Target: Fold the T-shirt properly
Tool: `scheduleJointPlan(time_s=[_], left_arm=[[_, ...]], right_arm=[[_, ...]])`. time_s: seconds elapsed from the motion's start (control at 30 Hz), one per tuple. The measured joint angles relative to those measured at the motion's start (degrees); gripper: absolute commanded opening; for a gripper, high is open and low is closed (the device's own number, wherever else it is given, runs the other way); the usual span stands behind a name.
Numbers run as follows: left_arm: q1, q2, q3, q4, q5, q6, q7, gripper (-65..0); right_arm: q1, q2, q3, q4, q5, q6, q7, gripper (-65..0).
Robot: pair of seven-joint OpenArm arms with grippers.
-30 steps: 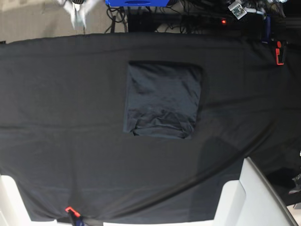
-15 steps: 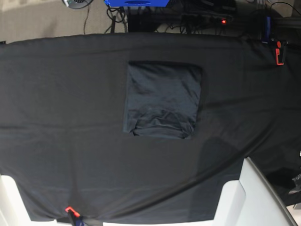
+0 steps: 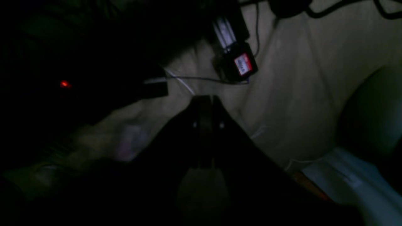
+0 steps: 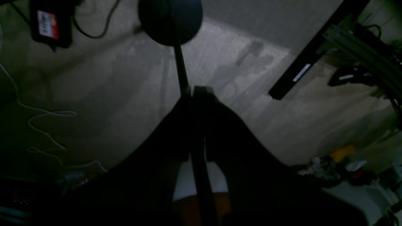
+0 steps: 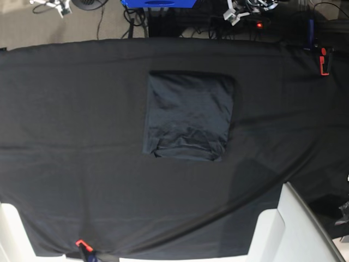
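Observation:
The T-shirt [image 5: 188, 115] lies folded into a neat dark slate-grey rectangle on the black table cloth [image 5: 71, 109], a little behind the table's middle, with small creases along its near edge. No gripper touches it. My left gripper [image 3: 204, 102] is shut and holds nothing; it hangs over the pale floor beyond the table. My right gripper [image 4: 196, 92] is also shut with nothing in it, over grey carpet. In the base view only small white arm parts show past the far edge, at the top left [image 5: 53, 6] and the top right [image 5: 240, 9].
Orange clamps [image 5: 324, 61] [image 5: 82, 244] pin the cloth at the far right and near left. White structures stand at the near right [image 5: 297, 229] and near left [image 5: 11, 234]. A blue box [image 5: 158, 3], cables and a power brick [image 3: 238, 64] lie beyond the far edge.
The white arm parts beyond the far edge have shifted: the left one further left, the right one toward the middle. The T-shirt has not moved.

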Motion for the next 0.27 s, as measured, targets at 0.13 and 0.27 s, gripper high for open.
scheduleJointPlan(time_s=[0.13, 0.27], left_arm=[[1.11, -0.42, 0.04, 0.98, 0.2, 0.0, 0.79, -65.0], [0.39, 0.31, 0.04, 1.33, 0.2, -0.04, 0.74, -65.0]], right_arm=[[-2.89, -0.33, 0.0, 1.4, 4.22, 0.63, -1.38, -64.8], [-1.27, -0.13, 0.0, 5.18, 10.84, 0.26, -0.72, -64.8]])
